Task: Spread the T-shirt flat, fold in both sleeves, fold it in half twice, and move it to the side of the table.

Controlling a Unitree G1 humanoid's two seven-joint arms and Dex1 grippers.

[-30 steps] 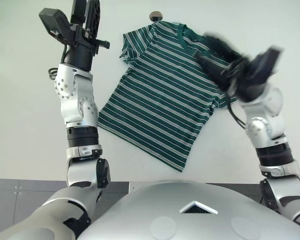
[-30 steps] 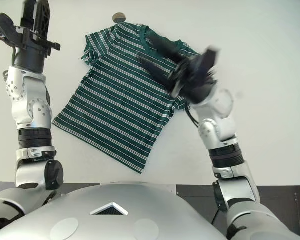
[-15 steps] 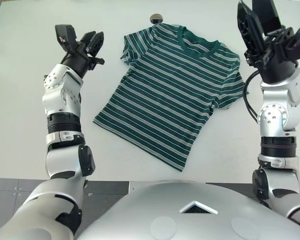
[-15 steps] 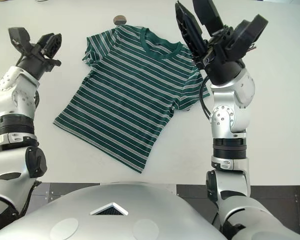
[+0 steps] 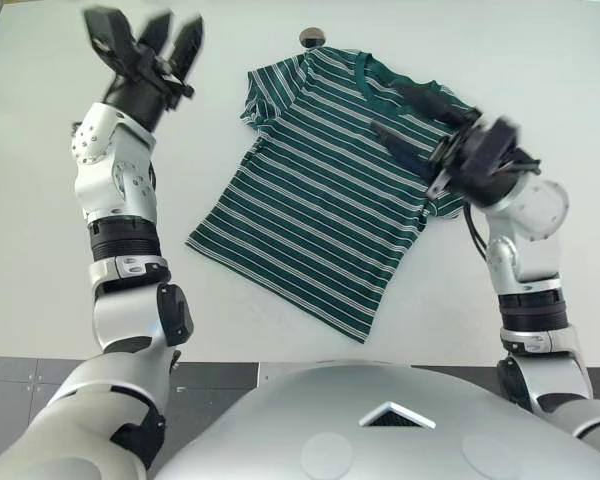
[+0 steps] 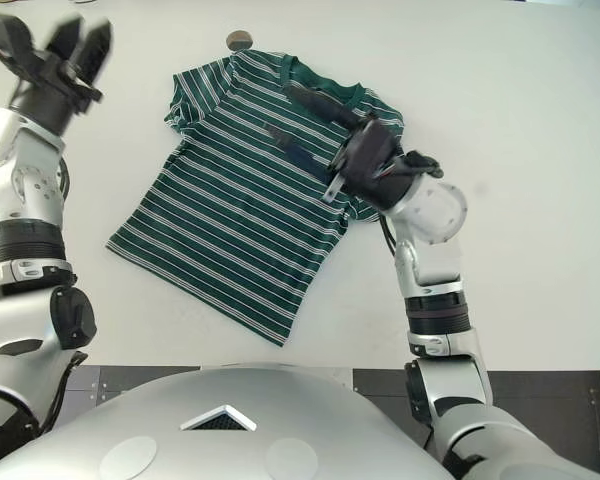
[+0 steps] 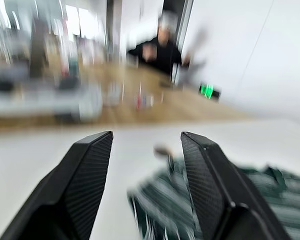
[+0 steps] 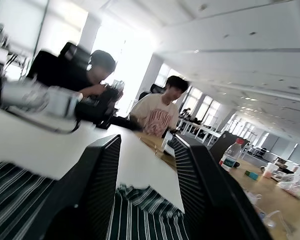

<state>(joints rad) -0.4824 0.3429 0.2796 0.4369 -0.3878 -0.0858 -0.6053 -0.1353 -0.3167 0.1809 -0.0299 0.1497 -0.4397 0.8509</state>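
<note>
Under right jaws, T-shirt

The two eye views look down from the robot's head, high over the white table. Both see the same T-shirt and both arms, one from a little to the side. The left wrist view looks out between the fingers of the left gripper, toward the shirt and the far room. The right wrist view sits behind the right gripper, very near the shirt, also facing the far room.
</note>
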